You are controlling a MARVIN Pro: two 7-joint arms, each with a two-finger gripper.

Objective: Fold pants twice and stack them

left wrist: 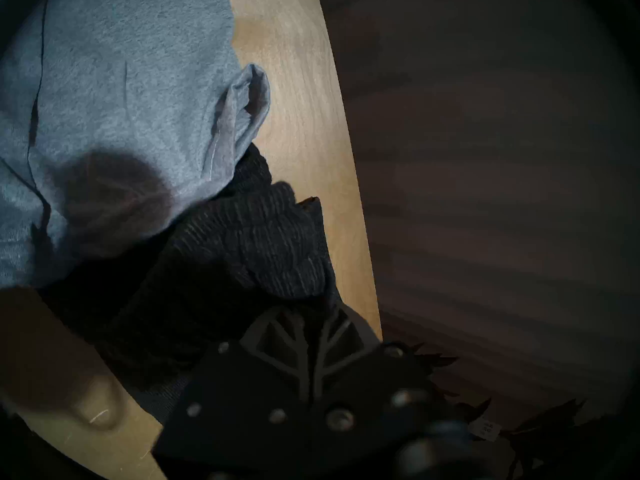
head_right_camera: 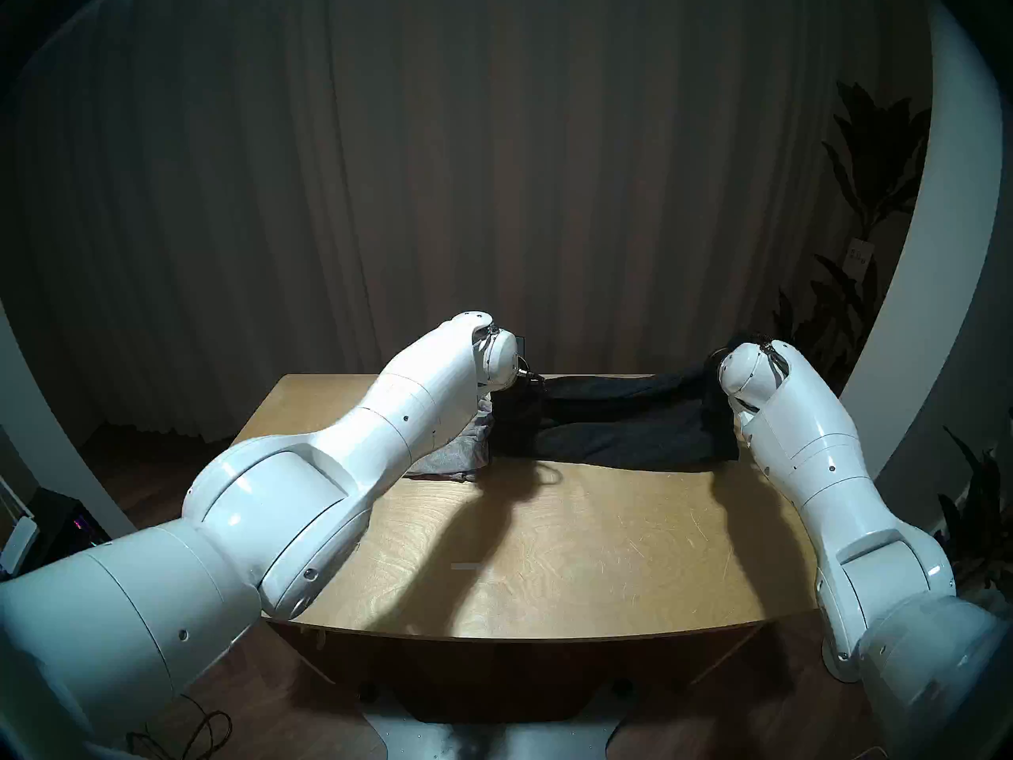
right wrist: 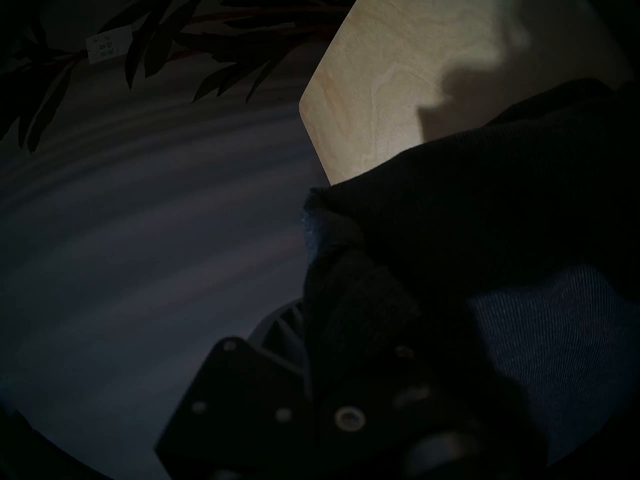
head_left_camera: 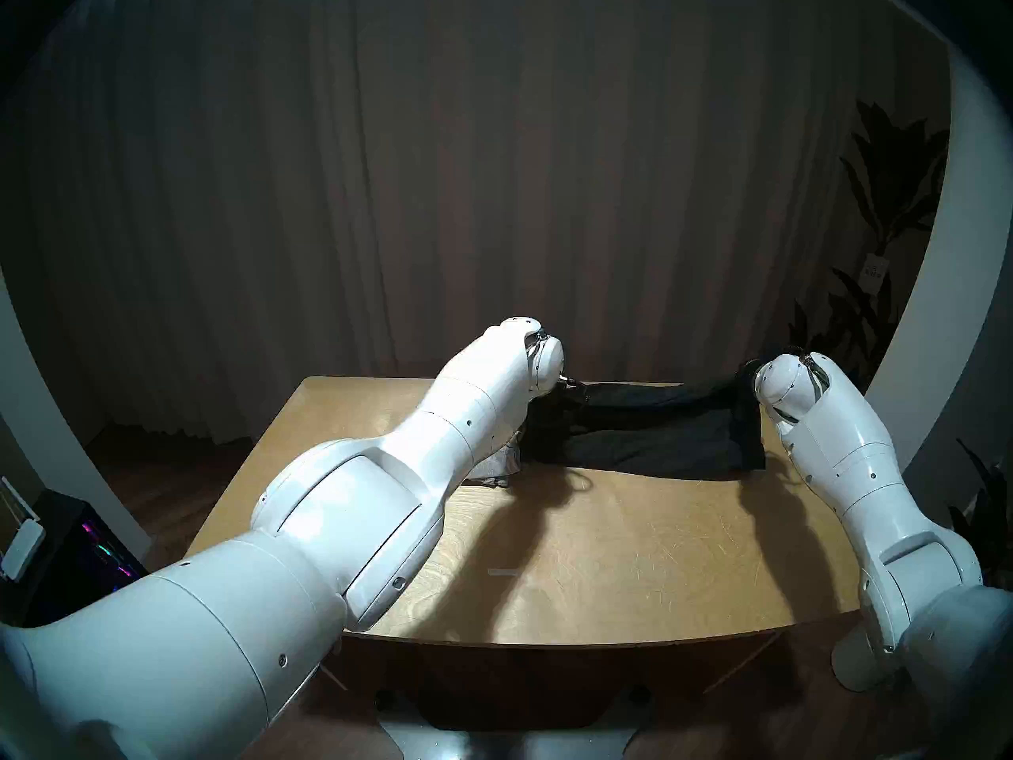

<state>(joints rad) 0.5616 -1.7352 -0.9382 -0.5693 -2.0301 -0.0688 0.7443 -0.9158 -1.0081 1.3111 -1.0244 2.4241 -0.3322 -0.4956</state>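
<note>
**A:** Head views: black shorts (head_left_camera: 658, 441) stretched across the far half of the table (head_left_camera: 603, 550), both ends lifted off the wood, middle sagging onto it. Both grippers hidden behind their wrists there. What do the wrist cams give?

**B:** Left wrist: left gripper (left wrist: 311, 316) has its jaws together, clamped on the ribbed waistband end of the black shorts. Right wrist: right gripper (right wrist: 311, 316) also pinched shut on black cloth, at the edge near the table's corner. Very dark there, so probably a hem or leg end, can't say which.

**A:** Grey shorts?

**B:** Left wrist cam shows the grey shorts (left wrist: 121, 98) best: lying on the table, a fold of their edge standing up, black waistband touching and partly overlapping their near edge. In the left head view only a sliver shows under the left arm (head_left_camera: 438, 441). The right head view shows more, a folded grey pile just left of the black pair.

**A:** Anything else the right wrist shows?

**B:** The table's corner, plant (right wrist: 173, 36) leaves with a white tag (right wrist: 109, 48) behind.
</note>
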